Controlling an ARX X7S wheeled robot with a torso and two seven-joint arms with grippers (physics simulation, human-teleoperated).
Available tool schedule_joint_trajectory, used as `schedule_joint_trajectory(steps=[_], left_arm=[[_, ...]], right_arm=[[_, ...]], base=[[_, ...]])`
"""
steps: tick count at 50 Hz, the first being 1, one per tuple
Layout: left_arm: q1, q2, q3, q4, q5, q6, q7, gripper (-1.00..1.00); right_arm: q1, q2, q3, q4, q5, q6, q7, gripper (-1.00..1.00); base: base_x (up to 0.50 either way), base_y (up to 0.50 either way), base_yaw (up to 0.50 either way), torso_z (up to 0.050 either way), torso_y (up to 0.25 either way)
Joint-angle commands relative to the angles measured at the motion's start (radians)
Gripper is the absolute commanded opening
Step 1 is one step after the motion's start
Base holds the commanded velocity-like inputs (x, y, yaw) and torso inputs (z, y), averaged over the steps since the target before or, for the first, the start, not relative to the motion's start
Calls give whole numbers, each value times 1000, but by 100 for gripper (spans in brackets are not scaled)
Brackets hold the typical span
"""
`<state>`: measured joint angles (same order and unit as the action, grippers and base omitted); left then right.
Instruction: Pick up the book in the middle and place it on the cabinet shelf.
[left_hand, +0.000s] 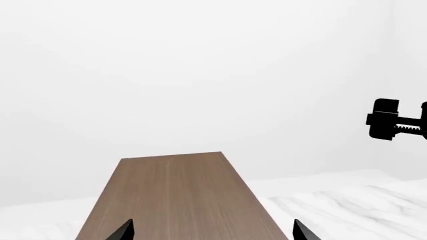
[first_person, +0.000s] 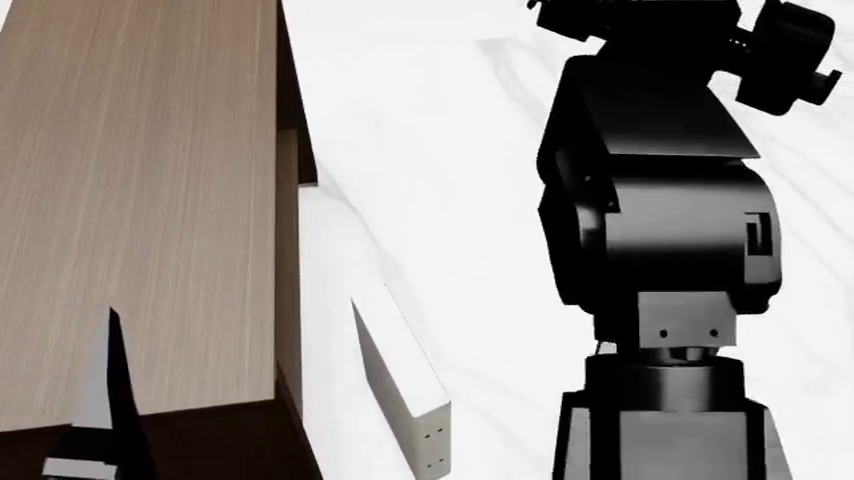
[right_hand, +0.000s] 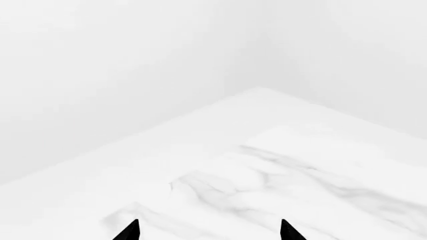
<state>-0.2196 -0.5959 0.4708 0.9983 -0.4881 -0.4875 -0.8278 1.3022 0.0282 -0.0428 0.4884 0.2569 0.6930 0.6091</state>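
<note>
The cabinet shelf shows as a lighter brown wood-grain top (left_hand: 177, 195) in the left wrist view. In the head view its top (first_person: 134, 200) fills the left, with dark brown sides. My left gripper (left_hand: 215, 231) is open and empty, its two dark fingertips (left_hand: 125, 231) spread wide over the near end of the cabinet top. My right gripper (right_hand: 209, 232) is open and empty above the white marble surface (right_hand: 280, 175). The grey book is out of view in all frames.
A pale off-white book with tiny dots (first_person: 400, 385) stands on the white marble surface just right of the cabinet. My right arm (first_person: 654, 230) fills the right of the head view, and part of it (left_hand: 393, 120) shows in the left wrist view. Plain white walls lie behind.
</note>
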Motion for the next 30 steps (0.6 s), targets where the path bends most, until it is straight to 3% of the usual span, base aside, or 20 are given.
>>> schedule_joint_trajectory(steps=[1,10,18,20,23,26,30], left_arm=[[-5,-12,-11,14,-22,0,-16,100],[-5,-26,-22,14,-33,13,-22,100],[-7,-38,-30,11,-43,28,-31,100],[-12,-37,-26,15,-45,21,-36,100],[-14,-38,-20,13,-42,23,-37,100],[-15,-40,-17,10,-43,26,-37,100],[-16,-43,-16,10,-47,29,-40,100]], right_arm=[[260,-14,-45,582,-17,-255,65,100],[377,-10,-127,804,-74,-310,41,100],[321,18,-35,684,11,-239,135,100],[282,24,-6,622,7,-278,260,100],[253,32,-16,535,-10,-235,329,100],[205,29,64,449,40,-210,439,100],[220,23,74,491,50,-215,452,100]], base=[[0,0,0,0,0],[0,0,0,0,0],[0,0,0,0,0],[0,0,0,0,0],[0,0,0,0,0],[0,0,0,0,0],[0,0,0,0,0]])
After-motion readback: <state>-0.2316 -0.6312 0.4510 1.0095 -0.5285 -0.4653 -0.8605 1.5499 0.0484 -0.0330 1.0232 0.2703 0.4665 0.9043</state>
